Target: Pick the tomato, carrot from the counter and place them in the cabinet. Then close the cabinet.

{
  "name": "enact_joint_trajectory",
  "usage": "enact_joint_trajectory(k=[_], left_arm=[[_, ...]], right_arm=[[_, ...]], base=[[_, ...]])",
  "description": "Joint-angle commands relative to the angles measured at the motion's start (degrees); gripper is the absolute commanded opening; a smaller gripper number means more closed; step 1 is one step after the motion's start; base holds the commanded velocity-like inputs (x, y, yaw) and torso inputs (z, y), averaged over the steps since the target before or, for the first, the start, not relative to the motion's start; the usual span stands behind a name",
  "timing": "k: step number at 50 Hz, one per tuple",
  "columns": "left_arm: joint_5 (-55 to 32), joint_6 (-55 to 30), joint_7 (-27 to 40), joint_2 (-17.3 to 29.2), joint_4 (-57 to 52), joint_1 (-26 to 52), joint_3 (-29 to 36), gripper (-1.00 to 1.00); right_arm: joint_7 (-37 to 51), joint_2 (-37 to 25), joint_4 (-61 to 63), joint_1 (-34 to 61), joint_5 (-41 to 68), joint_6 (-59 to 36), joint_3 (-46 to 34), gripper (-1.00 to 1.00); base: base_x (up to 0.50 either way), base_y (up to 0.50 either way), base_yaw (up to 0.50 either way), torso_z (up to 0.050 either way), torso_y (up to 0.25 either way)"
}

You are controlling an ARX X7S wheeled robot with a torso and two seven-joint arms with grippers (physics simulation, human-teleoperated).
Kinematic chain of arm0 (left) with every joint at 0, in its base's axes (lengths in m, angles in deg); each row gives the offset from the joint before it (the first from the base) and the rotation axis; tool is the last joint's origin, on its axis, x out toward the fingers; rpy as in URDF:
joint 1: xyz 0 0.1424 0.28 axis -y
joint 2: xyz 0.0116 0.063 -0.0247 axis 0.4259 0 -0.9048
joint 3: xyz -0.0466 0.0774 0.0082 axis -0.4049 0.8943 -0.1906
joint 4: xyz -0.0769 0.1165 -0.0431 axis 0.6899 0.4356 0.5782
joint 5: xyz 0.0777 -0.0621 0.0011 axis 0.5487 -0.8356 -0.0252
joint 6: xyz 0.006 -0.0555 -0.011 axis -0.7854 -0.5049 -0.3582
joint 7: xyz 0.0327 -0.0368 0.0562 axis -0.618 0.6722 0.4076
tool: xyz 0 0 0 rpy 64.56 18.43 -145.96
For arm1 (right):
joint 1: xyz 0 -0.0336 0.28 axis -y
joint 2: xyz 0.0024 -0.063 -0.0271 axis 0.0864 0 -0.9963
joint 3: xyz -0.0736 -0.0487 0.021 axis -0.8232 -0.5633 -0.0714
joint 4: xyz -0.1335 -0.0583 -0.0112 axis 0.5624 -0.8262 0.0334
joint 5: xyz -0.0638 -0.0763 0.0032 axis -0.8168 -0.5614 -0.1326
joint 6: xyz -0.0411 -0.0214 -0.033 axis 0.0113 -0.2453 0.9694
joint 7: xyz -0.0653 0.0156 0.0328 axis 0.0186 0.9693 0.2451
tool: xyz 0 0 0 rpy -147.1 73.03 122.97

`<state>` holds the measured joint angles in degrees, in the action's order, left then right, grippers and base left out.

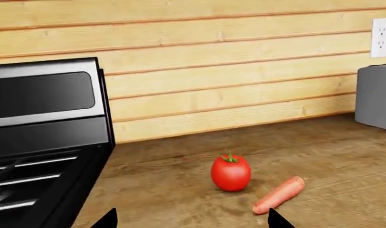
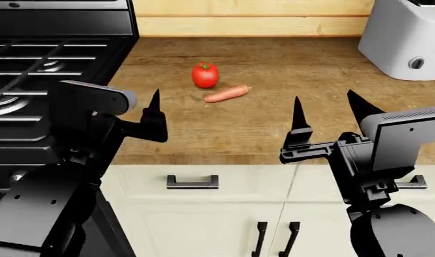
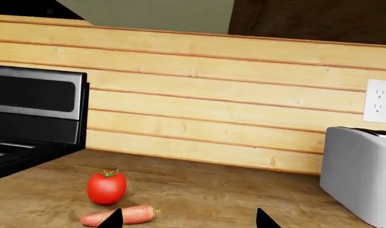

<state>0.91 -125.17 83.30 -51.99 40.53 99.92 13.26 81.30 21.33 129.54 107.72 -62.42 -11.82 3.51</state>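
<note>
Tomato (image 2: 204,74) and carrot (image 2: 227,93) both lie on the counter (image 2: 274,128), ungrasped; neither gripper is in contact with them. Left gripper (image 2: 154,115): only one pointed black fingertip shows clearly in the head view, but the left wrist view shows two tips (image 1: 107,219) set wide apart with bare counter between them — jaws spread, holding nothing. Right gripper (image 2: 328,112): two pointed fingers stand upright and clearly separated in the head view, and the right wrist view confirms two tips with a wide gap — released, empty. Both grippers hang over the near part of the counter, close to its front edge, the left near the stove (image 2: 39,69), the right further toward the toaster (image 2: 406,37). Outward from the grippers, the tomato stands upright with its green stem cap on top, about mid-depth on the wood-grain surface, nearer the stove than the toaster. The carrot lies on its side just beside the tomato, on the side nearer the robot and slightly toward the toaster; whether the two touch cannot be told. A plank wall (image 3: 211,95) runs behind the counter, with a white outlet (image 3: 378,100) above the toaster. White drawer and cabinet fronts (image 2: 203,214) with dark handles sit below the counter edge.
</note>
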Motion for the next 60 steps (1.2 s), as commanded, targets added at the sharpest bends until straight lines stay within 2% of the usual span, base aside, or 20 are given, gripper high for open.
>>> enact_joint_trajectory(k=[1, 3, 10, 33, 52, 60], left_arm=[[-4.11, -4.87, -2.09, -0.58, -1.31, 5.62, -3.06, 1.0], [-6.16, -4.22, -3.57, -1.36, -1.84, 5.08, -5.5, 1.0], [-7.07, -3.78, -5.47, 0.84, -3.83, 5.14, -4.18, 1.0], [-6.48, -4.81, -6.9, 7.0, -1.24, 9.37, -3.63, 1.0], [-7.15, -3.75, -8.17, 8.95, -1.53, 7.37, -3.48, 1.0], [-7.11, -5.44, -8.44, 10.41, -2.8, 8.32, -0.48, 1.0]], right_arm=[[-0.41, -1.74, 4.6, 6.7, 4.14, -11.08, 2.1, 1.0], [-0.42, -1.87, 4.7, 6.95, 4.5, -11.96, 2.4, 1.0], [-0.55, -2.13, 6.07, 9.41, 6.5, -16.67, 3.68, 1.0], [-4.18, -4.93, 7.43, 13.5, 12.09, -24.11, 3.42, 1.0], [-4.53, -6.42, 5.36, 15.39, 11.99, -22.29, 0.92, 1.0], [-5.61, -6.87, 6.17, 18.01, 15.05, -27.61, 3.89, 1.0]], base=[[0.0, 0.0, 0.0, 0.0, 0.0], [0.0, 0.0, 0.0, 0.05, 0.0], [0.0, 0.0, -0.04, 0.05, 0.011], [0.0, 0.0, -0.5, 0.05, 0.023], [0.28, 0.38, 0.0, 0.05, 0.023], [0.37, 0.21, 0.0, 0.05, 0.017]])
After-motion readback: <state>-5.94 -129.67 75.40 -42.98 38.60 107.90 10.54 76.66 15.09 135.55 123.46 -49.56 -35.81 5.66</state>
